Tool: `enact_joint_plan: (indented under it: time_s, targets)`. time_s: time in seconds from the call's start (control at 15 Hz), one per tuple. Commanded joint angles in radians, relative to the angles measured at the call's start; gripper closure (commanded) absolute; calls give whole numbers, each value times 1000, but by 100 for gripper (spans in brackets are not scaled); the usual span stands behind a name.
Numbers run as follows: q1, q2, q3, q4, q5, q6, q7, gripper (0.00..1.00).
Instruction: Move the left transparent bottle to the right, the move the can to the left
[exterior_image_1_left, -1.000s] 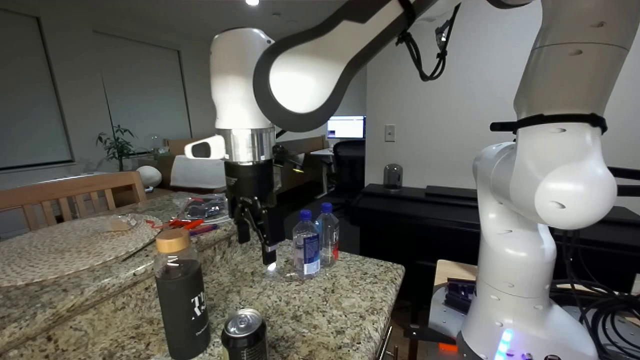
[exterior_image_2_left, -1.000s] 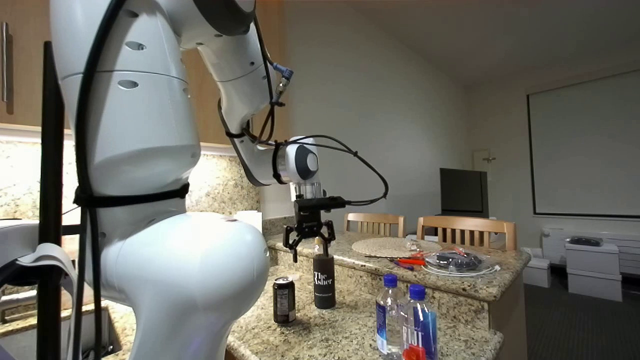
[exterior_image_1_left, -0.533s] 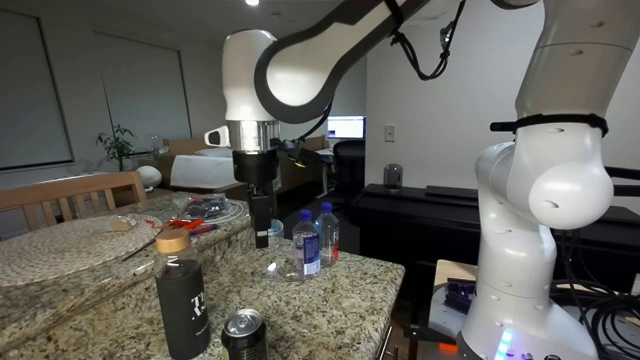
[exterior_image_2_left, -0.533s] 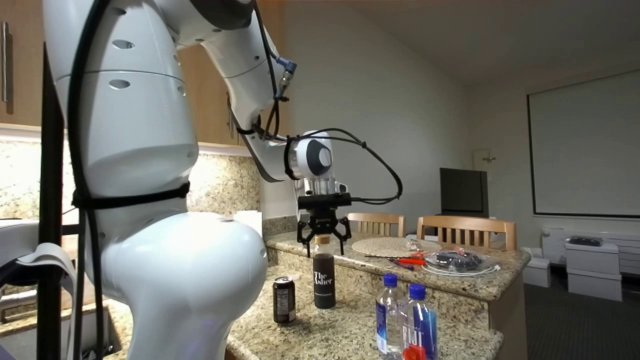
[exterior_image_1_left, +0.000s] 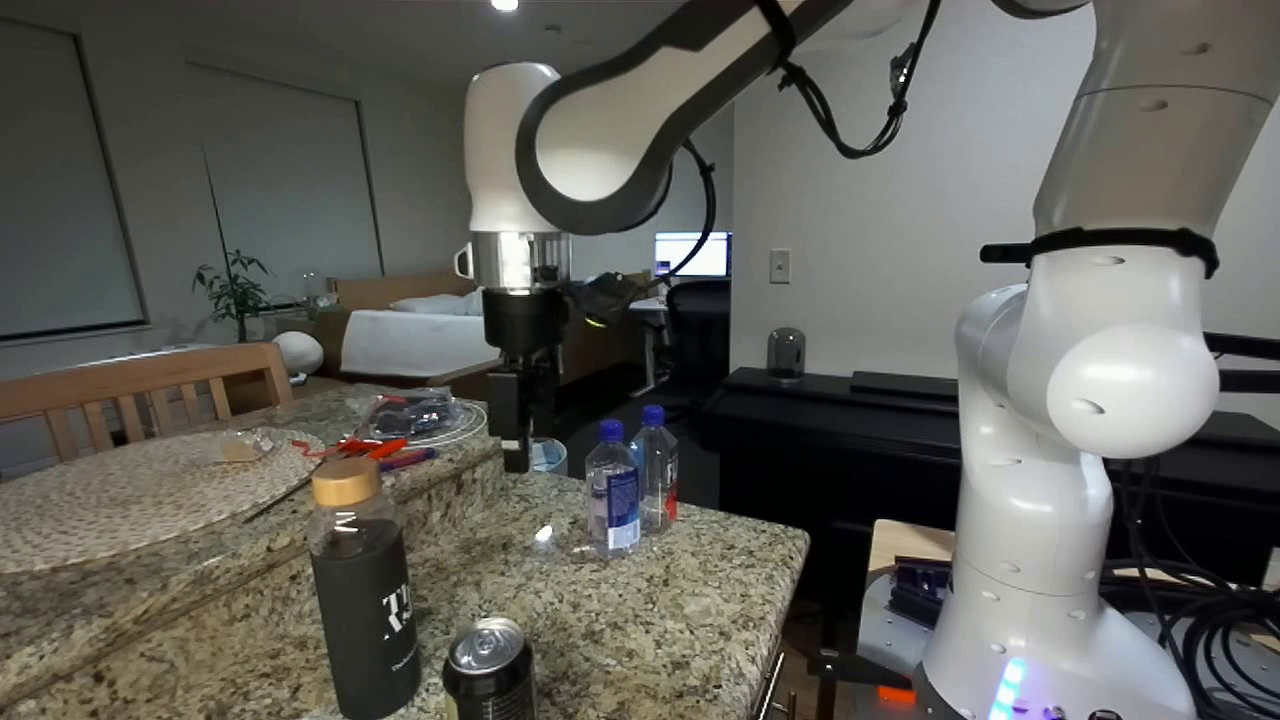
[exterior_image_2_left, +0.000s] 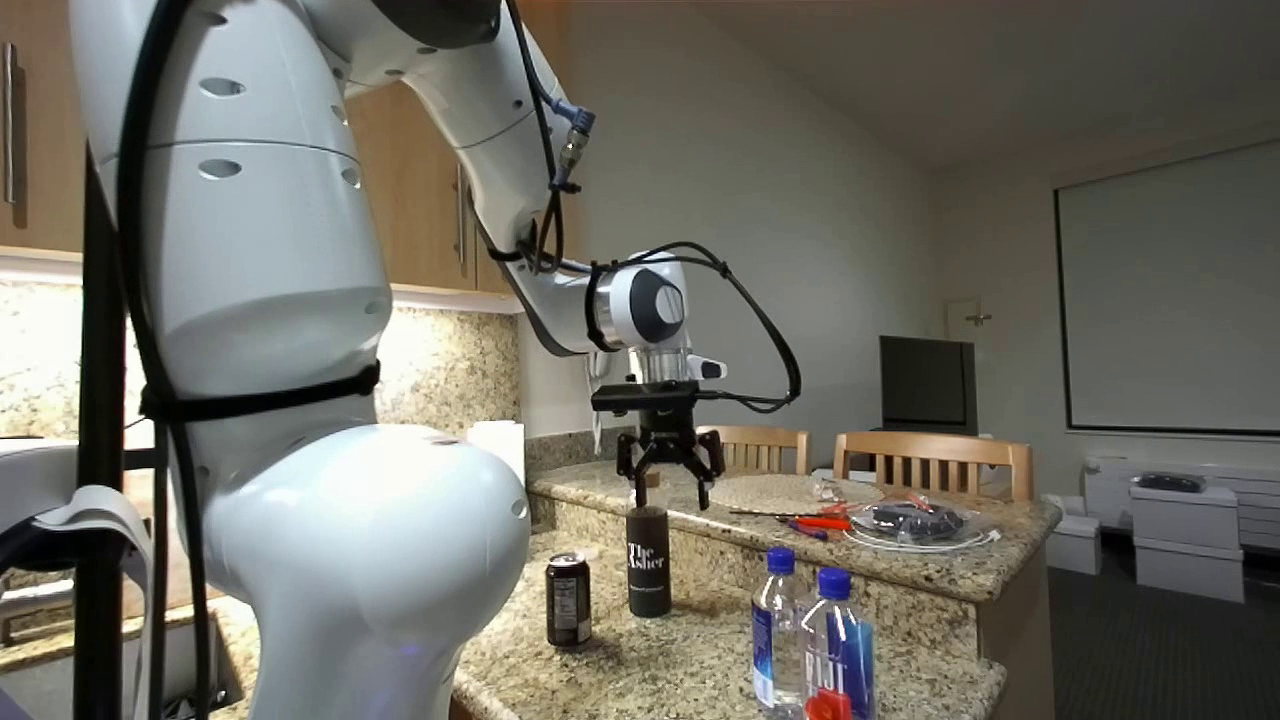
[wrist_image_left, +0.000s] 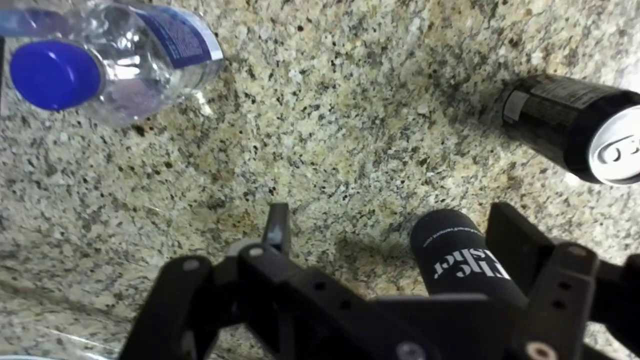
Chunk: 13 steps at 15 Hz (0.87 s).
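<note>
Left clear bottle (exterior_image_1_left: 612, 495), see-through plastic with a blue cap and a blue-and-white label, stands upright on the speckled granite worktop (exterior_image_1_left: 620, 620), just beside its near-identical twin (exterior_image_1_left: 658, 470). Apart from both hangs the black claw (exterior_image_2_left: 672, 498), spread wide above the worktop, with mottled stone and part of the dark bottle (exterior_image_2_left: 648, 565) showing through its broad gap in the wrist view. Squat, cylindrical and near-black with a bright silvery top, the metal can (exterior_image_2_left: 568, 600) stands upright near that dark bottle, whose smooth, rounded body carries white lettering below a clear shoulder and a wood-toned cap.
</note>
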Motion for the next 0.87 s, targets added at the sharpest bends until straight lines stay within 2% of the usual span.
enact_joint_plan:
  time_s: [0.0,0.33,0.4,0.8]
  targets:
    - [-35,-64,2,6,29,-79,143,0]
    - [-73,-104,9,29,44,-152,356,0]
    - [-64,-76,8,28,14,-115,286,0]
    - [-72,-88,10,34,24,-130,336,0]
